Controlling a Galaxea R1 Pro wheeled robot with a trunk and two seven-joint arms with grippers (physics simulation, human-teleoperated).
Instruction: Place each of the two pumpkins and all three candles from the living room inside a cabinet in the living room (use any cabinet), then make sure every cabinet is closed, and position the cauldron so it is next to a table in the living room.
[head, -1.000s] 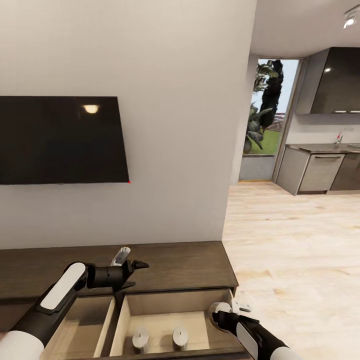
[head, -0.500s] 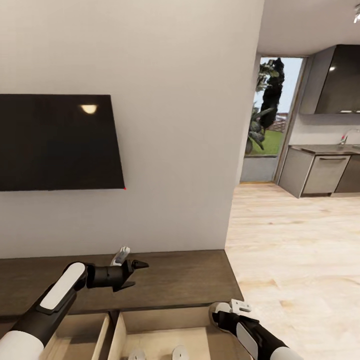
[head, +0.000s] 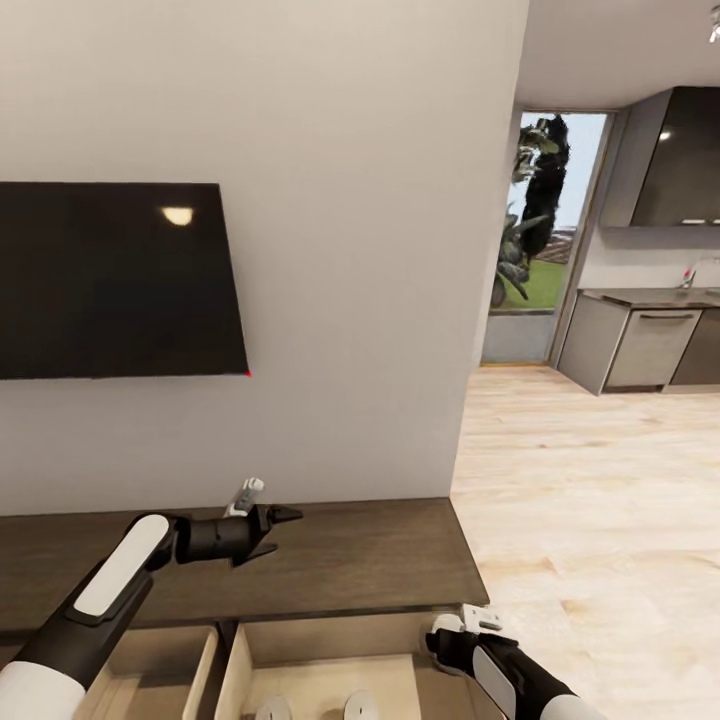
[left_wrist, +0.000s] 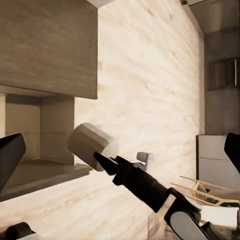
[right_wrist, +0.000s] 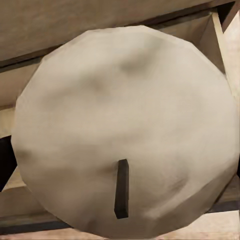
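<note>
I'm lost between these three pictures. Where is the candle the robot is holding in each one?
Head view: the candle is low right, at the open drawer's right end, half hidden by the arm.
Left wrist view: left of centre, pinched by the right gripper.
Right wrist view: close up, wick end facing the camera.
Shared landmark: the cabinet with its pale open drawer.

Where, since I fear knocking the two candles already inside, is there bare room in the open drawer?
Bare floor lies between the two candles and the right drawer's back wall, and in the left drawer. The front, by the candles, is crowded. The right claw holds the third candle.
</note>
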